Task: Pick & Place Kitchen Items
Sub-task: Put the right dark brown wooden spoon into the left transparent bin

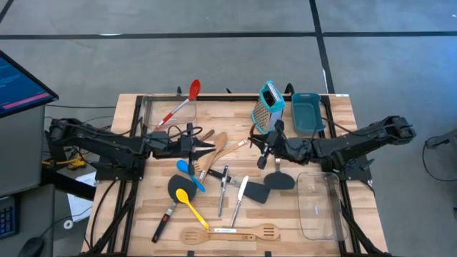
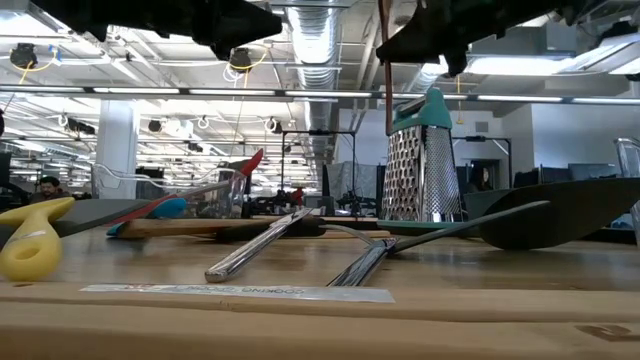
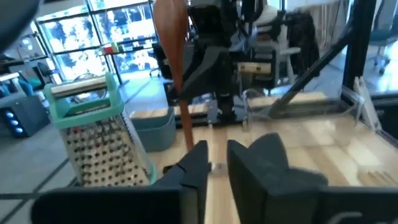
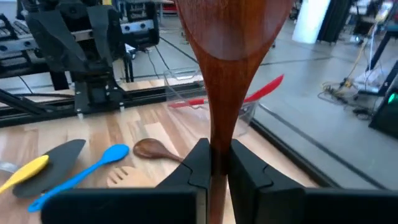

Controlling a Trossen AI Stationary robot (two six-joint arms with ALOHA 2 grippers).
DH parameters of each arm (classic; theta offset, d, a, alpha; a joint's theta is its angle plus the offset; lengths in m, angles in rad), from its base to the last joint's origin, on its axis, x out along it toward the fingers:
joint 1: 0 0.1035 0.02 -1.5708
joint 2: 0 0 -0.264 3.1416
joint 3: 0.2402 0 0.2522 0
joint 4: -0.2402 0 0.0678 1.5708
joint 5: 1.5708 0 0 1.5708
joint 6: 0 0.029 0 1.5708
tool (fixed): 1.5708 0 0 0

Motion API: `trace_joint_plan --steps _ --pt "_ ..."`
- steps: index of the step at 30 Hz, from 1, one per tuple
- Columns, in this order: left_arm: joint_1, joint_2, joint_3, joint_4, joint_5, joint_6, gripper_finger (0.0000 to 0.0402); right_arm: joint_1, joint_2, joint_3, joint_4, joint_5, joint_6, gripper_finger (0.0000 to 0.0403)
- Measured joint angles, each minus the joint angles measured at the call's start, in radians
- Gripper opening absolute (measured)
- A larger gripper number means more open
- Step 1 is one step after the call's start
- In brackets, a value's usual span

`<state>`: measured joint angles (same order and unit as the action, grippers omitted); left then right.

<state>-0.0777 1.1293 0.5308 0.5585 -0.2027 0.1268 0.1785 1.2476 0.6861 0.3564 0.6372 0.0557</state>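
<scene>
Right claw clamped on a wooden spoon's handle (bowl upward), above mid-table near the teal grater, left claw empty, slightly parted, over the table's middle, other utensils scattered toward the front edge.

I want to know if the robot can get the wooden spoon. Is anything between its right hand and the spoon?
No, nothing is. The right hand is shut on the wooden spoon, with the handle pinched between its two fingers and the spoon up off the table. The left hand is just opposite, with its fingers a little apart.
</scene>
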Motion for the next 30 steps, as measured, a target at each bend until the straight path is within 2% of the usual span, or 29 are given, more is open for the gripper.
trace_joint_plan --steps 6,14,23,30 --pt "0.025 0.076 0.0 0.093 -0.004 -0.06 0.0121 -0.047 0.002 0.0 0.107 -0.179 -0.037 0.0021" --pt "0.032 0.258 0.021 0.333 0.009 -0.057 0.0185 -0.083 0.018 0.0 0.145 -0.247 -0.04 0.0021" --pt "0.081 0.427 0.168 0.366 0.011 -0.151 0.019 -0.06 0.018 0.0 0.151 -0.252 -0.039 0.0021" --pt "0.097 0.491 0.23 0.364 0.083 -0.165 0.0188 -0.055 0.018 0.0 0.152 -0.252 -0.04 0.0021"
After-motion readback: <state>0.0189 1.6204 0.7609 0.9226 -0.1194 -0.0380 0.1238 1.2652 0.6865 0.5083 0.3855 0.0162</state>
